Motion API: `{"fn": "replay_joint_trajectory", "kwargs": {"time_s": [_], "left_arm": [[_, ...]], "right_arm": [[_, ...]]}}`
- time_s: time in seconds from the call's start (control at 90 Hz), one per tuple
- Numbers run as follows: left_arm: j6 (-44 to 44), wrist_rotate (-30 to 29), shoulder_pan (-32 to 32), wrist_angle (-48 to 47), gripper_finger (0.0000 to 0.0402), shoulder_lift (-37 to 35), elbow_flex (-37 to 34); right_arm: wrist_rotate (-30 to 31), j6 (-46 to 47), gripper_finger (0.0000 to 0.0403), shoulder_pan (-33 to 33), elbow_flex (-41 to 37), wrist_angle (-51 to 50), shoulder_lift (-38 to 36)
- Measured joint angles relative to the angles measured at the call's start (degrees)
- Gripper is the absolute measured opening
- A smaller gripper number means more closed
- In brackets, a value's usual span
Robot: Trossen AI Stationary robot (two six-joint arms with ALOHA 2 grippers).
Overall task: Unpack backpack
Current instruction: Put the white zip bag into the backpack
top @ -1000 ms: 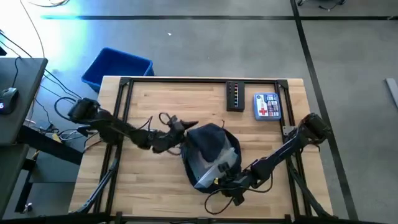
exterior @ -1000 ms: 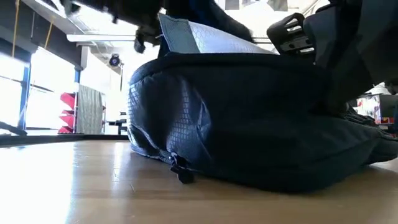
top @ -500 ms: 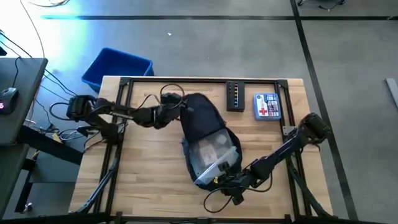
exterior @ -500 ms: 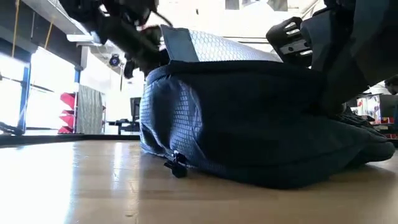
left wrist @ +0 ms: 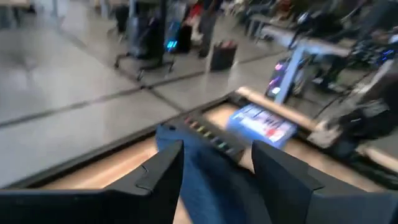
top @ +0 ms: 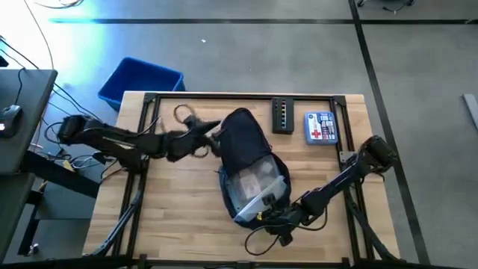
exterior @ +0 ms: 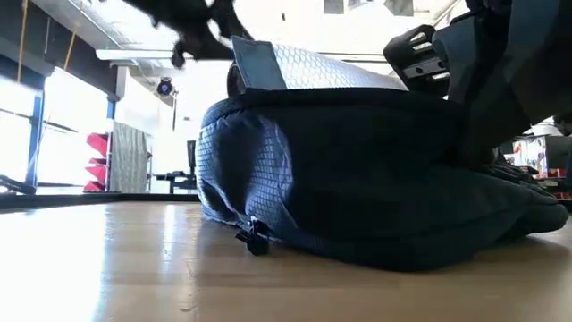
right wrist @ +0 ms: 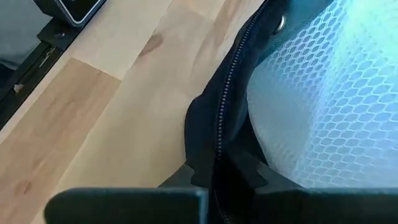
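Observation:
The dark navy backpack (top: 246, 161) lies on its back mid-table, and its front flap (top: 243, 131) is folded back toward the far edge. Inside the open mouth lies a clear bubble-patterned pouch (top: 254, 183), also visible in the right wrist view (right wrist: 311, 93). My left gripper (top: 214, 136) is at the flap's left edge, open beside it. My right gripper (top: 270, 217) is at the backpack's near end, shut on the rim of the opening. My left gripper has blue fabric of the flap's left edge (left wrist: 211, 180) beyond its two open fingers, coming roughly level from the table's left. The flap stands raised and folded back. The view is blurred, so layers cannot be told. My right gripper pinches the zippered rim of the opening (right wrist: 219, 163) at the backpack's near end, coming from the table's near right. The rim runs out from between the fingers. The backpack's body rests on the table.
A black device with coloured dots (top: 282, 116) and a first-aid kit (top: 321, 127) lie at the table's far right, just beyond the flap. A bright blue bin (top: 142, 82) stands on the floor past the far left corner. Bare wood shows left of the backpack.
My left gripper has gone toward the far edge with the flap, folding it open off the backpack's front and uncovering the pouch. It has then drawn a little toward the table's left and risen. The backpack's body stays in place.

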Motion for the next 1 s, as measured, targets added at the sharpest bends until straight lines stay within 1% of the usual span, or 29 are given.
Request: {"fn": "replay_joint_trajectory", "kwargs": {"time_s": [0.067,0.122,0.211,0.267,0.344,0.478,0.533,0.578,0.644,0.711,0.778,0.833,0.9,1.0], "left_arm": [[1.41,-3.59,-4.46,-0.01,0.0169,-1.38,0.00],[1.54,-5.72,-7.77,-0.16,0.0169,-1.54,0.00],[0.86,-6.15,-11.99,-0.13,0.0168,-0.16,0.00],[-0.21,-5.81,-14.11,-0.33,0.0168,1.75,0.00],[-1.99,-5.31,-16.63,-0.39,0.0168,4.72,0.00],[-4.32,-4.66,-19.45,2.05,0.0168,10.33,0.00],[-4.71,-3.83,-20.05,3.37,0.0168,12.30,0.00],[-5.08,-2.65,-20.47,4.29,0.0168,13.71,0.00],[-5.64,-0.11,-20.99,4.79,0.0168,15.63,0.00],[-6.97,2.10,-21.19,4.99,0.0168,17.30,0.00],[-8.53,2.99,-21.47,5.25,0.0168,18.58,0.00],[-9.41,2.93,-21.64,5.20,0.0168,19.46,0.00],[-9.41,2.84,-21.48,4.74,0.0168,19.79,0.00],[-9.61,2.60,-21.02,3.80,0.0168,19.66,0.00]], "right_arm": [[0.02,0.15,0.0018,0.00,0.00,-0.21,-0.02],[-0.04,0.54,0.0035,0.13,0.00,-0.06,-0.02],[-0.24,0.23,0.0073,0.31,0.10,0.45,-0.02],[-0.34,0.11,0.0101,0.58,1.12,-0.91,-0.02],[-2.17,-0.58,0.0138,1.11,4.11,-4.05,-0.02],[-10.32,-4.38,0.0188,2.47,12.38,-9.83,-0.02],[-10.58,-6.51,0.0199,3.00,16.86,-13.48,-0.04],[-9.32,-8.33,0.0203,3.39,20.31,-18.12,-0.14],[-5.85,-9.73,0.0203,2.77,24.89,-25.52,-0.17],[-3.47,-9.91,0.0195,0.27,28.08,-31.16,-0.17],[-3.48,-8.76,0.0184,-2.91,29.15,-34.47,-0.19],[-6.40,-6.75,0.0173,-5.75,28.53,-35.66,-0.18],[-12.10,-4.05,0.0159,-8.89,26.08,-36.00,-0.17],[-20.75,-1.07,0.0140,-12.06,19.22,-31.09,-0.17]]}}
